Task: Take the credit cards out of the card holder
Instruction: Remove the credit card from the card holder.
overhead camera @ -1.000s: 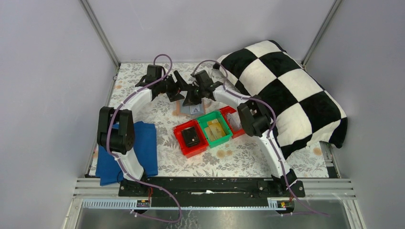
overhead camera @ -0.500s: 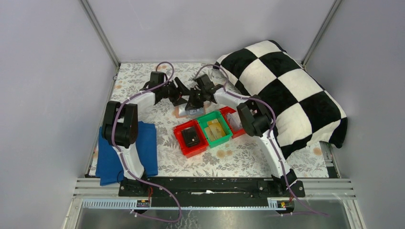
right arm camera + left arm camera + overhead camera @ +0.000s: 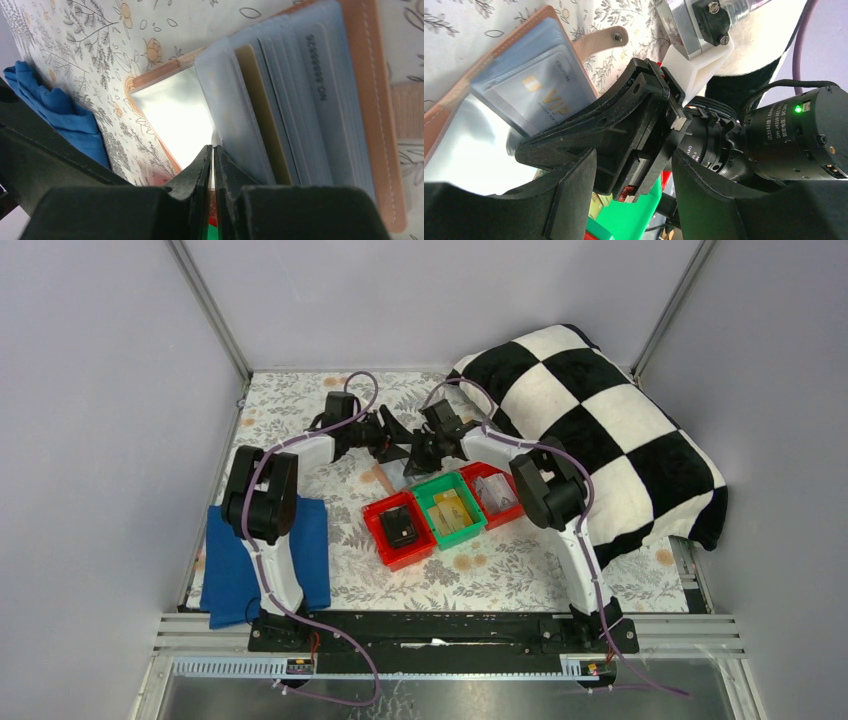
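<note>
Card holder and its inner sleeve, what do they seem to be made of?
Card holder: likely leather or imitation, matte salmon-pink, with stitching along the edge. Sleeve: probably clear glossy plastic, given its bright glare.

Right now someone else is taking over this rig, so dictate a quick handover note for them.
Left gripper: open, holding nothing, close beside the right gripper.
Right gripper: shut on a clear sleeve of the card holder.
Card holder: lying open on the table, just beyond the green bin.
Credit cards: several sit in its sleeves.
Done: holder opened.
Left: draw the cards out.
</note>
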Robot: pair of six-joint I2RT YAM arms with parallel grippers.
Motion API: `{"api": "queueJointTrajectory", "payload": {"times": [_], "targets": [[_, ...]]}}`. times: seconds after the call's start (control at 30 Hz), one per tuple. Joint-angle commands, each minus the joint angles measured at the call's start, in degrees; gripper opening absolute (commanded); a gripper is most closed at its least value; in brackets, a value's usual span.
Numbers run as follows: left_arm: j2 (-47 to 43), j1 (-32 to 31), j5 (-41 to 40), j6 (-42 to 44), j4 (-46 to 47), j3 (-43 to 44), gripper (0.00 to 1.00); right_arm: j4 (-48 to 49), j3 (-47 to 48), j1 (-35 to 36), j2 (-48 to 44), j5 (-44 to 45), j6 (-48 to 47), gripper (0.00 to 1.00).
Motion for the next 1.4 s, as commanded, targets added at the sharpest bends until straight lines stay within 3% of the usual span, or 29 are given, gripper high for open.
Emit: {"api": "queueJointTrajectory", "payload": {"times": [0.0,0.2,0.57,0.97,1.37], "targets": [[3.57,2.66,-11.77,1.2,-1.14,-0.23,0.59,-0.49,-1.13,-2.54,-10.27,0.62,-3.44,0.13],[1.81,2.73,-12.08,0.74,0.59,-1.74,0.59,-0.36,-1.69,-3.69,-11.67,0.6,-4.33,0.13],[-10.65,2.84,-15.18,-3.96,14.46,-10.15,0.59,-0.06,-0.91,-3.65,-10.86,-0.51,-3.93,0.13],[-4.89,1.52,-12.81,-4.1,8.66,-5.54,0.56,-2.3,1.62,-4.72,-11.48,2.85,-6.12,0.14],[1.21,0.1,-12.84,1.24,-3.63,0.29,0.55,-9.71,12.23,-7.0,-2.33,5.3,-9.4,0.17]]}}
